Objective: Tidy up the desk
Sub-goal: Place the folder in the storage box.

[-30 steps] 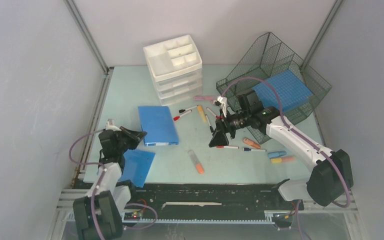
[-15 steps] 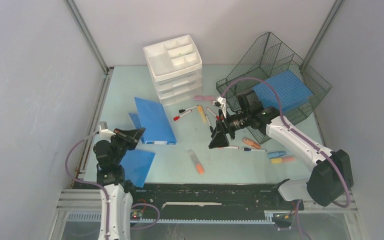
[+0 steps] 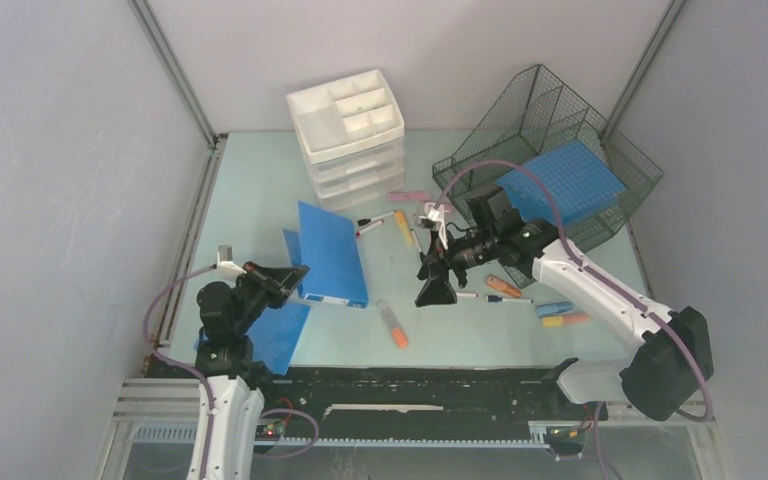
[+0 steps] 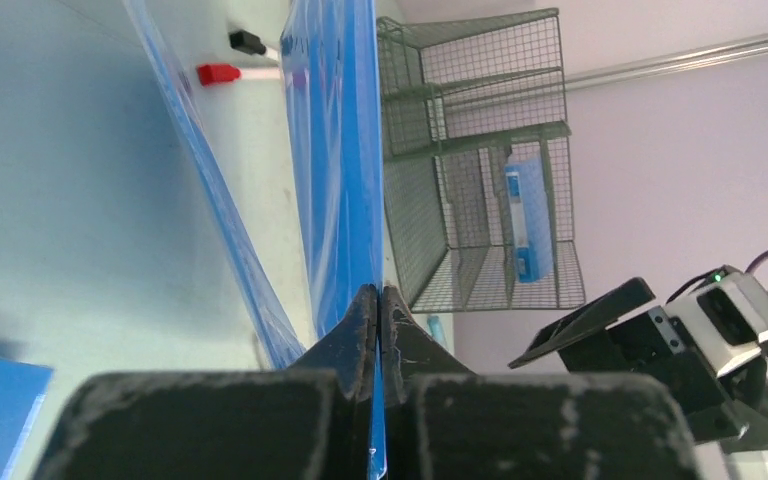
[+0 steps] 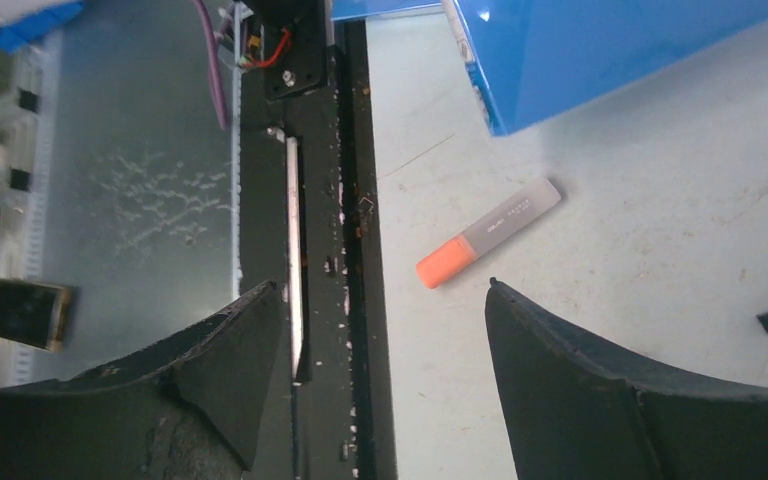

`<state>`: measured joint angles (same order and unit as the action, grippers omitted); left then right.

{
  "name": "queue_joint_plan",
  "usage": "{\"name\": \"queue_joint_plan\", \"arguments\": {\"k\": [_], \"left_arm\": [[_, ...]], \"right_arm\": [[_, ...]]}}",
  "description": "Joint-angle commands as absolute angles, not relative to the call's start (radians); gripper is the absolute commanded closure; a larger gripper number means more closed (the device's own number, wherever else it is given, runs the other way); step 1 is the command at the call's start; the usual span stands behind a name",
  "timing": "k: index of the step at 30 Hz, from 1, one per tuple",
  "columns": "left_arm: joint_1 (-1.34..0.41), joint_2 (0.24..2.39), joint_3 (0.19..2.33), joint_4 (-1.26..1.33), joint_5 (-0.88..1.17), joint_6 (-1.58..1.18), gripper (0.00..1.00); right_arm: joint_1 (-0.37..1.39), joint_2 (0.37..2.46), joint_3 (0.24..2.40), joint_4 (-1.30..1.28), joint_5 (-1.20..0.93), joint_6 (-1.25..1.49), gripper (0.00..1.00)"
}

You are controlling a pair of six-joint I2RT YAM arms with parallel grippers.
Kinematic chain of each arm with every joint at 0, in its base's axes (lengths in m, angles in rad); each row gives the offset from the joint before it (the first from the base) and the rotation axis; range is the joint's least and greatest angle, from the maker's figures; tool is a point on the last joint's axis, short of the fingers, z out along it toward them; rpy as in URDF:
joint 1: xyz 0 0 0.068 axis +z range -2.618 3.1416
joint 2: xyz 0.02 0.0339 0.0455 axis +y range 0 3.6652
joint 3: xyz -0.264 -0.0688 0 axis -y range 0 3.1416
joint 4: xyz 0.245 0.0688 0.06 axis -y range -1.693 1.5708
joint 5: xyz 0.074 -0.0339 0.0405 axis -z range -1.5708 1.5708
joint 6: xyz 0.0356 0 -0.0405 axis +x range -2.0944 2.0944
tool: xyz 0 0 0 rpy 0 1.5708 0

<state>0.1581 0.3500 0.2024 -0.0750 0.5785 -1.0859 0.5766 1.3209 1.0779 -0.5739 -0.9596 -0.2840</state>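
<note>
Where left pincer (image 4: 380, 297) grips, folder's (image 4: 335, 150) edge is hidden.

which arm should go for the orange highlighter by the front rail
Right. The right arm hangs over the desk, jaws open and empty, the orange highlighter in line between them in its wrist view. The left arm is busy, jaws shut on the tilted blue folder.

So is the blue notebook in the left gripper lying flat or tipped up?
Tipped up. The left gripper pinches the blue notebook by one edge, and it slants steeply off the desk.
</note>
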Motion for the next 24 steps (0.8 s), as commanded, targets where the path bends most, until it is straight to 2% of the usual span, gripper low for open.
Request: {"name": "queue_joint_plan", "arguments": {"k": [1,8,18,24], "left_arm": [[0.065,0.328,0.264,-0.035,0.508,-1.197,1.00],[-0.074,0.330,0.292,-0.051,0.362,-1.321,1.00],[-0.174,0.330,0.316,-0.124,0.257,-1.420,1.00],[-0.181,0.313,0.311,-0.124,0.258,-1.457,1.00]], "right_arm": [[0.700,1.255,1.076,-0.560,-0.791,-0.447,0.18],[0.921,1.212,0.983,-0.328,-0.601,-0.805,0.11],[1.203,1.382,0.962,-0.013,-0.058,-0.731,0.07],[1.256,1.469,0.937,0.117,0.154,-0.730,0.08]]}}
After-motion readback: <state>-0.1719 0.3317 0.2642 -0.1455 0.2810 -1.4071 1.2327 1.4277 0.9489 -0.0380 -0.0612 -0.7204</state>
